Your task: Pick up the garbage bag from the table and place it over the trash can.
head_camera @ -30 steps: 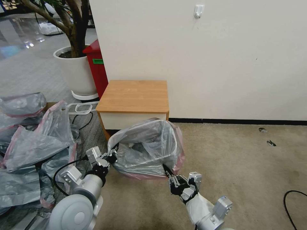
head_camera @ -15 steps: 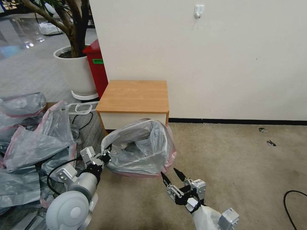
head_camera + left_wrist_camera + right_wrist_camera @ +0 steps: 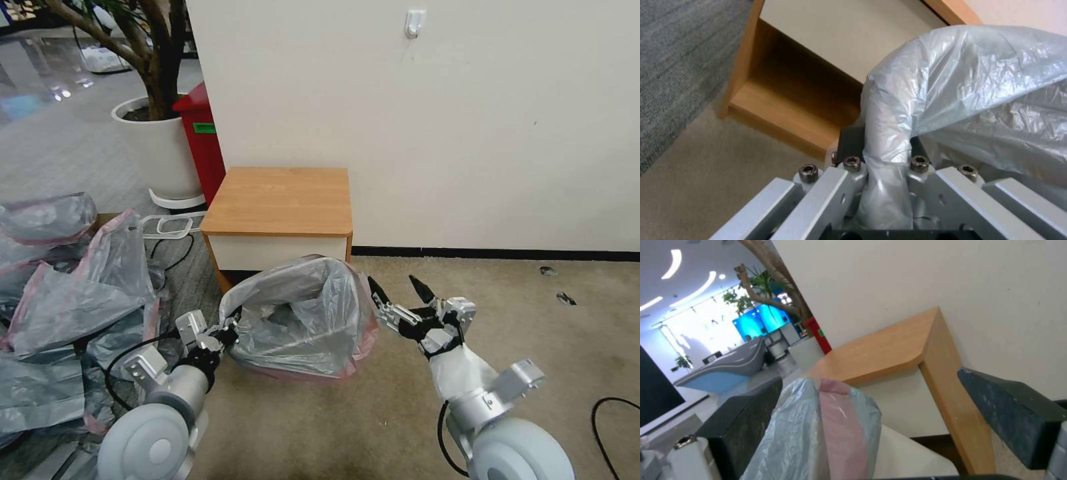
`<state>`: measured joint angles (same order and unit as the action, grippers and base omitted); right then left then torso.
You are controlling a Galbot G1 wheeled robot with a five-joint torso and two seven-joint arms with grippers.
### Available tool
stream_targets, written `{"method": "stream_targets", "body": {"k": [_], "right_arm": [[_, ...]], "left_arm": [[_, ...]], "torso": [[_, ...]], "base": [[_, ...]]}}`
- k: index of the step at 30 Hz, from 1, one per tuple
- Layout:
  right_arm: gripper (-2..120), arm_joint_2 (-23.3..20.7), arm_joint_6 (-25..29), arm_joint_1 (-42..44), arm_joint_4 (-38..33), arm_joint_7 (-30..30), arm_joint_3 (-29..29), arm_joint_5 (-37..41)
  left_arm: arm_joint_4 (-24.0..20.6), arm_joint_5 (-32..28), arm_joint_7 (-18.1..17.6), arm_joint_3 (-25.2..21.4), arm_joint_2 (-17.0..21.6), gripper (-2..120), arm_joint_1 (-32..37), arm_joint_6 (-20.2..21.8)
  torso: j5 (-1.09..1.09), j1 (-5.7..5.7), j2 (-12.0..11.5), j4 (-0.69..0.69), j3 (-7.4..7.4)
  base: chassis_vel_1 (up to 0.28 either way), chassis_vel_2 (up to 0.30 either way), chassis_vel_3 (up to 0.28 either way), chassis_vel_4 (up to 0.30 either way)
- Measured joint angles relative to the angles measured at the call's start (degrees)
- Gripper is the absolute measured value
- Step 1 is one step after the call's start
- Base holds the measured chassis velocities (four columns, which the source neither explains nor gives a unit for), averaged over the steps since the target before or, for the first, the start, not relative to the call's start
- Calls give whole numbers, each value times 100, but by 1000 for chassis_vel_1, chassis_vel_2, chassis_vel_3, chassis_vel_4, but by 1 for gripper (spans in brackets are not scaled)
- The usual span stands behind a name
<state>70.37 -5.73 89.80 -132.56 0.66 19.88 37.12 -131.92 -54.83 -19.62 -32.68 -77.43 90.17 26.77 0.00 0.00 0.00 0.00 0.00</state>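
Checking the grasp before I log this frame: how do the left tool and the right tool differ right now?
The left tool is shut on a bunched fold of the garbage bag at its left side; the right tool is open, with the bag's pink-rimmed edge lying just left of its fingers unclamped. The left sits lower and nearer the robot; the right is raised beside the bag's right side. Both point toward the table.

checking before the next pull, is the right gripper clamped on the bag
No, the right gripper is open beside the garbage bag, fingers spread.
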Motion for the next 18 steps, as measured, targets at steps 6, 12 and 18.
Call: {"method": "stream_targets", "body": {"k": [6,12,18], "right_arm": [[100,-2,-2,-108,96,-10,-129,165],[99,76,-75,-276,224,-36,-296,713],[92,137,-79,-456,404,-41,-352,829]], "left_arm": [[-27,13,8,18,-46,5,42,-2],[-97,15,21,49,-82,5,71,-6],[-173,16,39,57,-80,5,106,-9]], "torso": [[0,0,0,0,0],[0,0,0,0,0],[0,0,0,0,0]], "base": [[0,0,0,0],[0,0,0,0],[0,0,0,0]]}}
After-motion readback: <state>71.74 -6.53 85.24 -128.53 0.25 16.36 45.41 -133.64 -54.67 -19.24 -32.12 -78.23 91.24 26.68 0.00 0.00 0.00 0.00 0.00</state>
